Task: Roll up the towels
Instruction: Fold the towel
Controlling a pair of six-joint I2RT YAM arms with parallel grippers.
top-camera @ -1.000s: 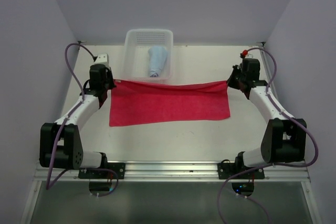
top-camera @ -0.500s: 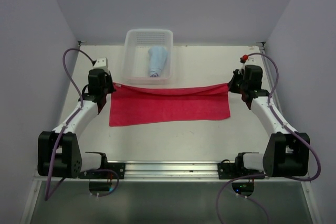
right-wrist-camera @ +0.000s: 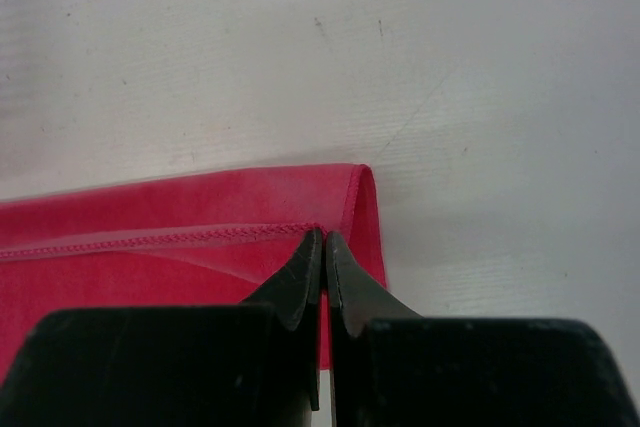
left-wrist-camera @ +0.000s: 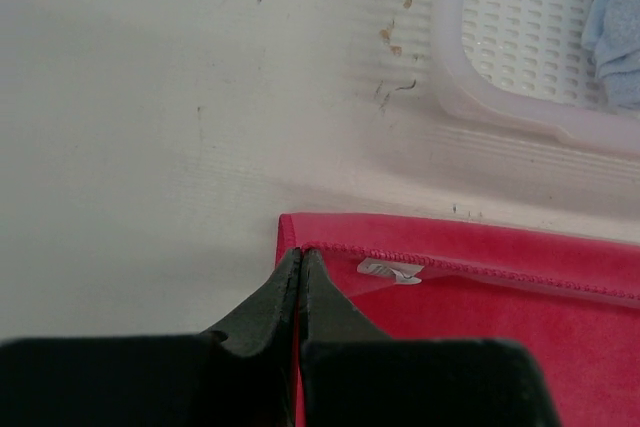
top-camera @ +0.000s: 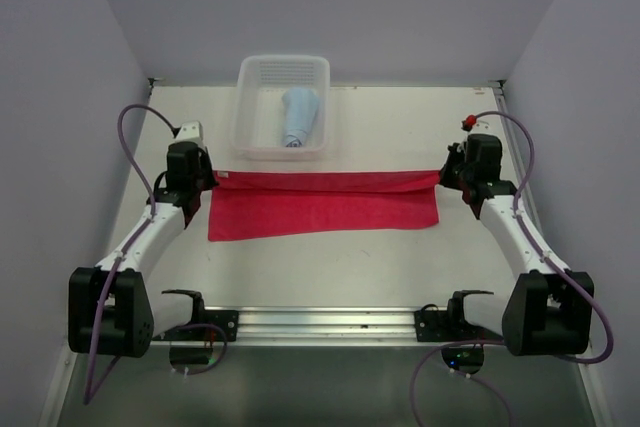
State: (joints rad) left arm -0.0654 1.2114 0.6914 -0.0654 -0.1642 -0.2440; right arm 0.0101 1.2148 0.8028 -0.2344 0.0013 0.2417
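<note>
The left gripper and right gripper are each clamping a far corner of the red towel, which is lying mid-table (the blue towel is sitting in the basket). If they pull unevenly, I'd worry about a corner slipping free and skewing the roll.

The 2 arms stretch forward from their bases and lean outward, the left arm up the left side and the right arm up the right. Both wrists are low and turned inward to face each other. The left gripper has its jaws pressed tight on a left-hand corner of the pink-red towel, and the right gripper pinches a right-hand corner likewise.
</note>
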